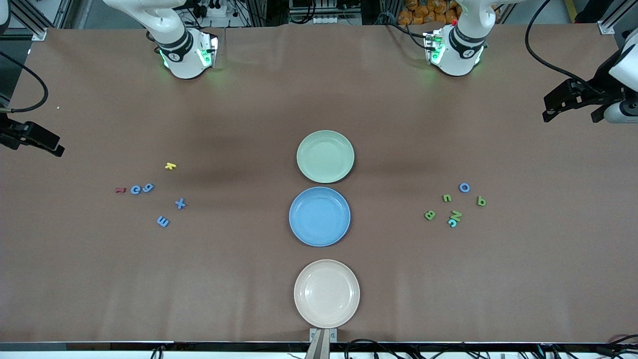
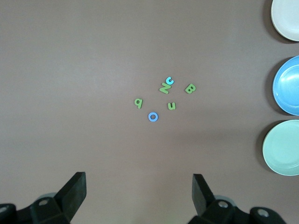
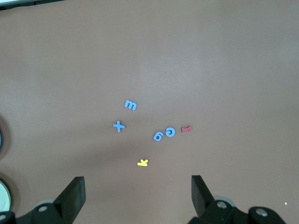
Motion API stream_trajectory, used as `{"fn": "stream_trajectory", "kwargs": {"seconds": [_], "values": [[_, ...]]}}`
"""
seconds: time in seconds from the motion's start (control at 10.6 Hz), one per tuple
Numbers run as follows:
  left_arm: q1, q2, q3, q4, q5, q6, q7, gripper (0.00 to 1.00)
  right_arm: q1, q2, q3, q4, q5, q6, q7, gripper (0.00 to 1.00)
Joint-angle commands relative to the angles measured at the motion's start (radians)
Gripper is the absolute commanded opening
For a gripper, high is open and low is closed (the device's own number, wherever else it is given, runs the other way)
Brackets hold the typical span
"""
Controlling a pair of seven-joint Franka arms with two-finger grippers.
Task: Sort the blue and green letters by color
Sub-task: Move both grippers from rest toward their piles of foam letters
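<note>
Toward the right arm's end lie blue letters G [image 1: 135,189], 9 [image 1: 148,188], x [image 1: 180,203] and m [image 1: 163,221]; the right wrist view shows x [image 3: 119,126] and m [image 3: 131,105]. Toward the left arm's end lie green B [image 1: 429,215], N [image 1: 455,215], u [image 1: 447,198] and q [image 1: 481,201], a blue O [image 1: 464,187] and a light blue C [image 1: 452,223] touching the N. My right gripper [image 3: 138,189] hangs open over bare table beside the blue group. Above the green group my left gripper [image 2: 139,186] is open, holding nothing.
Three empty plates line the table's middle: green [image 1: 325,156] farthest from the front camera, blue [image 1: 319,216], and beige [image 1: 326,293] nearest. A yellow k [image 1: 170,166] and a red letter [image 1: 120,190] lie by the blue group.
</note>
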Motion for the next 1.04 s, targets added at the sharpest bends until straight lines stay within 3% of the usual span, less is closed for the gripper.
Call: {"fn": "stream_trajectory", "kwargs": {"seconds": [0.0, 0.47, 0.94], "values": [[0.002, 0.001, -0.006, 0.005, 0.022, -0.022, -0.013, 1.00, 0.004, -0.016, 0.008, -0.007, -0.002, -0.010, 0.002, 1.00], [0.005, 0.014, -0.006, -0.022, 0.022, -0.021, 0.000, 1.00, -0.007, -0.014, 0.011, -0.007, -0.003, -0.030, 0.005, 1.00], [0.020, 0.028, -0.006, -0.187, 0.022, 0.145, 0.003, 1.00, -0.039, 0.001, 0.016, -0.028, 0.000, -0.018, 0.001, 1.00]]}}
